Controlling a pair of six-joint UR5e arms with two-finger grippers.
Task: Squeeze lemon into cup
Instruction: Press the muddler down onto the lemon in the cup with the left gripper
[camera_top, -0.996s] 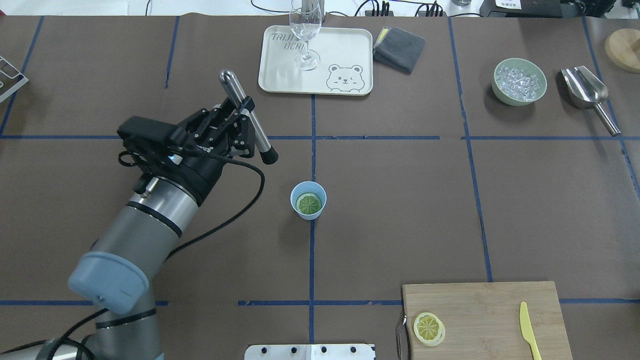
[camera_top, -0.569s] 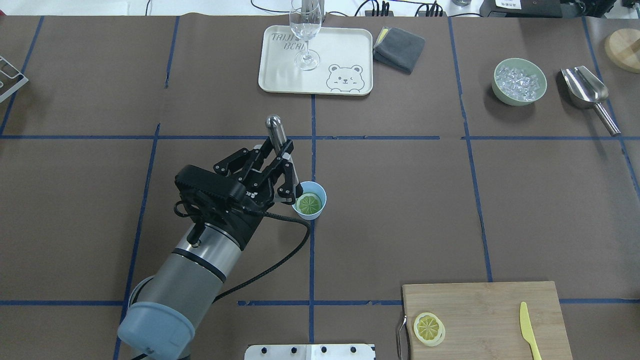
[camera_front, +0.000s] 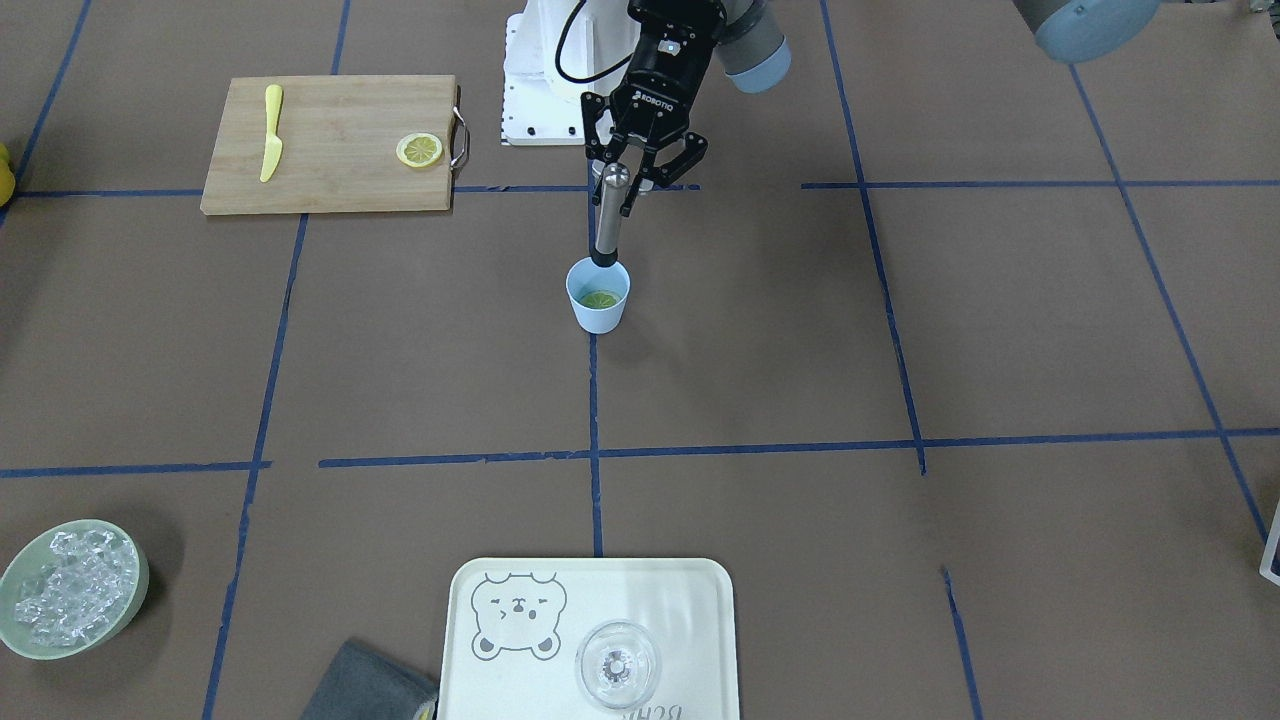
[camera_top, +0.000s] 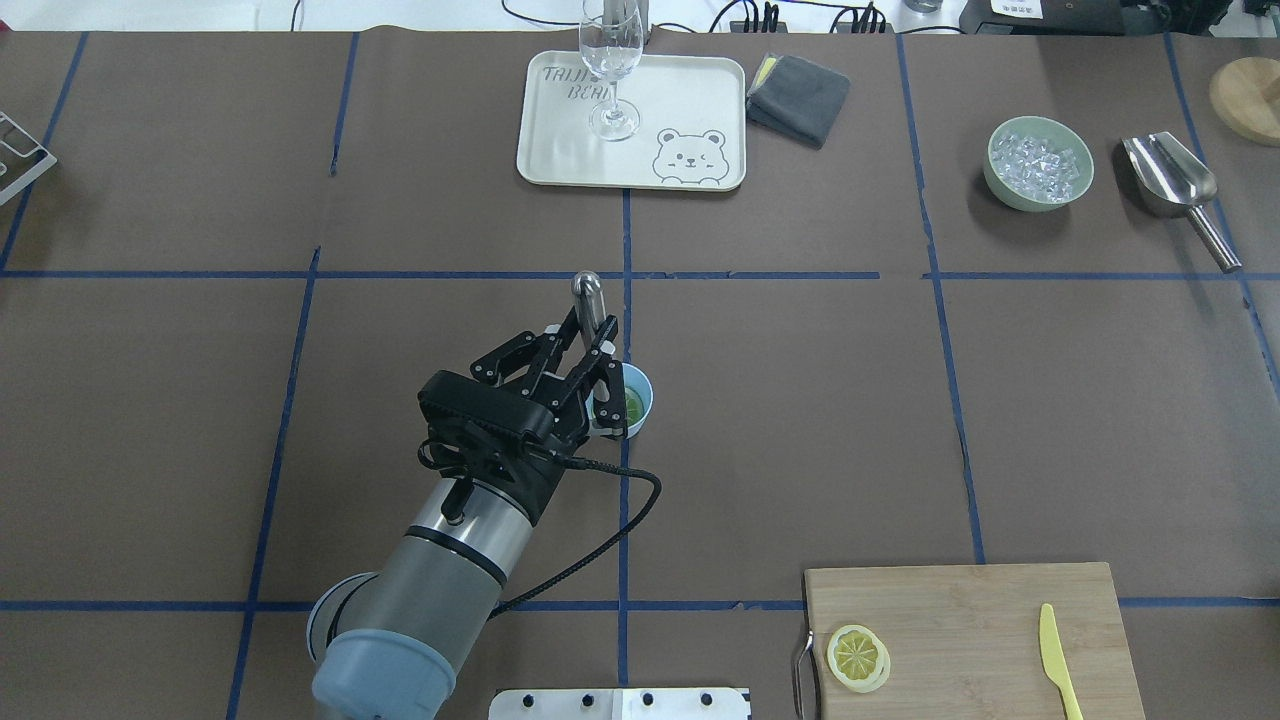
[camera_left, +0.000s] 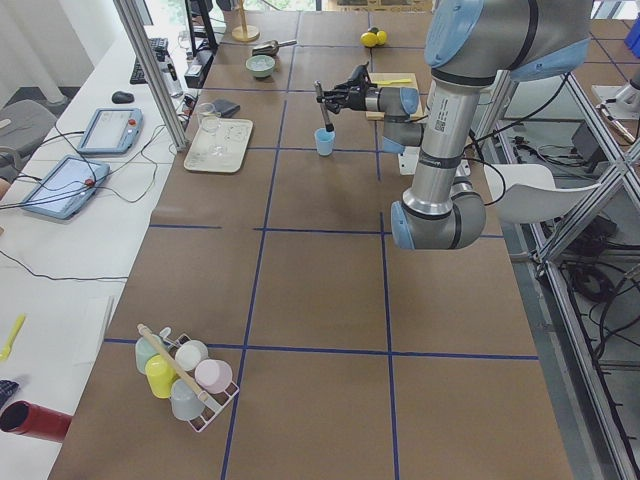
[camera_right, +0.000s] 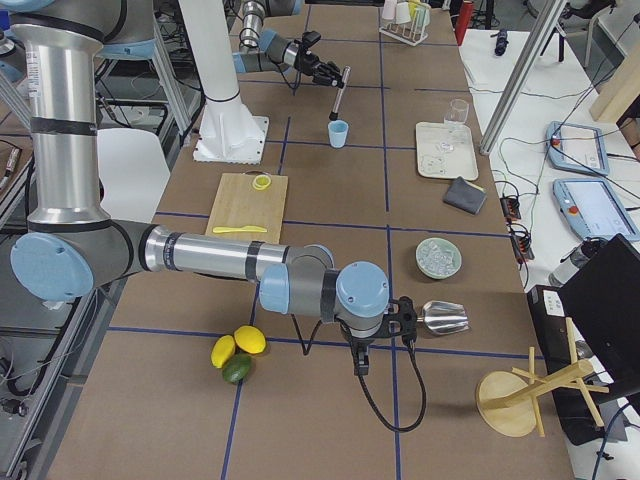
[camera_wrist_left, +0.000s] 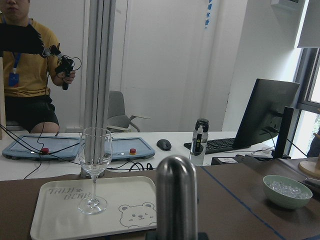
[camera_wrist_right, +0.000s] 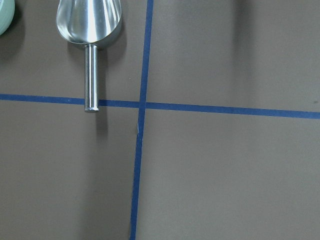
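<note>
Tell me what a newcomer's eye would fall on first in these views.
Mid-table, the left gripper holds a steel muddler, its black tip at the mouth of the light-blue cup, where a lemon piece lies inside. Next comes the wooden cutting board at the robot's near right, carrying a second lemon slice and a yellow knife.

Silver-grey tubular left arm (camera_top: 455, 560), pale blue joint caps (camera_top: 380, 680), black ROBOTIQ-marked tool (camera_top: 598, 345), looping black cable (camera_top: 600, 545).

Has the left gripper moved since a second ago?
Yes: the left gripper moved rightward and toward the robot, from well left of the cup to its rim.
</note>
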